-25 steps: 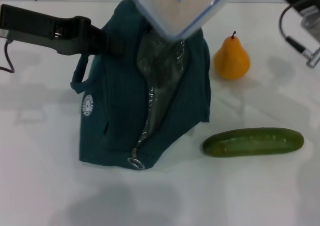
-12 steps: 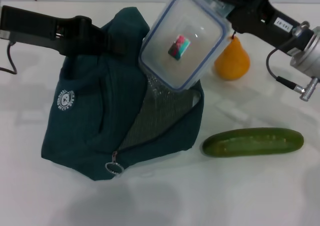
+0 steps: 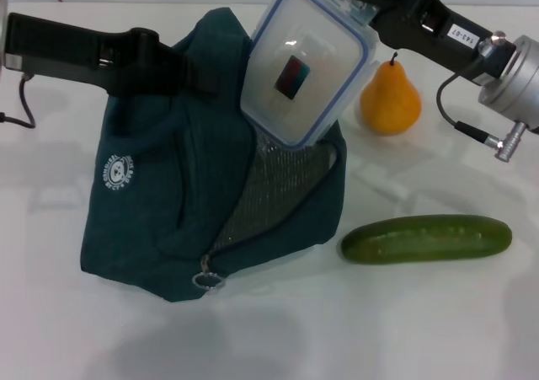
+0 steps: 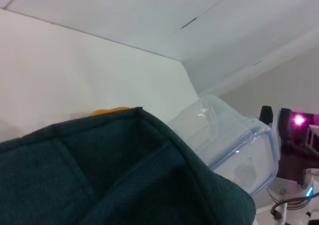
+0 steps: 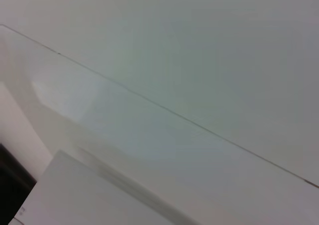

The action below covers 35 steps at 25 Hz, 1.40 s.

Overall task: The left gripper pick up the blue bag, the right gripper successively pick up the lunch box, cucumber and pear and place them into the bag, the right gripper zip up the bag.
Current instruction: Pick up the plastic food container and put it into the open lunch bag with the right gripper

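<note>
Currently left gripper (image 3: 189,70) jaws clamp the fabric blue bag (image 3: 168,203) up off the table (image 3: 84,329), right gripper (image 3: 358,5) jaws clamp the clear rounded lunch box (image 3: 307,64) tilted over its foil-lined mouth, glossy cucumber (image 3: 425,238) and pear (image 3: 390,100) outside.

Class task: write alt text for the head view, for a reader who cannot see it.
The right gripper holds the lunch box tilted over the open mouth of the blue bag, which the left gripper grips at its top. On the white table, the pear stands behind the cucumber, both to the bag's right.
</note>
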Each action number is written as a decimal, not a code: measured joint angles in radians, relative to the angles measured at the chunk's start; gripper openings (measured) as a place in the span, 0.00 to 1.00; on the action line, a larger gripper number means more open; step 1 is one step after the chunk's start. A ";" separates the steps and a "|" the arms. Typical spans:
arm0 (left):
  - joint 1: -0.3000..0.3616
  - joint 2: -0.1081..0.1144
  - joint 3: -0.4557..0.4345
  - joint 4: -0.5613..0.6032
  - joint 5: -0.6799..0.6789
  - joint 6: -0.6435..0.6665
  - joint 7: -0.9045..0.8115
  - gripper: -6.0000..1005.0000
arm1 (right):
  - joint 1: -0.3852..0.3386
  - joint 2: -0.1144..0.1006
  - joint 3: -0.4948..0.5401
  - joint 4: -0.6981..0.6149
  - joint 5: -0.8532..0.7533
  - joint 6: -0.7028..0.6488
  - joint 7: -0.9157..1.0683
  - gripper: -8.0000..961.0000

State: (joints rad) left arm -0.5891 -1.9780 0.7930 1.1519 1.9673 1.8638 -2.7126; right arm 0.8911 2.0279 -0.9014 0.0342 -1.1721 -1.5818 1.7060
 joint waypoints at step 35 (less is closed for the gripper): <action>-0.011 -0.005 0.000 -0.091 -0.037 -0.002 0.036 0.05 | 0.051 0.000 0.009 0.073 -0.116 0.176 -0.083 0.12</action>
State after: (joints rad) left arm -0.6003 -1.9832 0.7933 1.0609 1.9306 1.8621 -2.6768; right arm 0.9417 2.0280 -0.8928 0.1072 -1.2877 -1.4058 1.6231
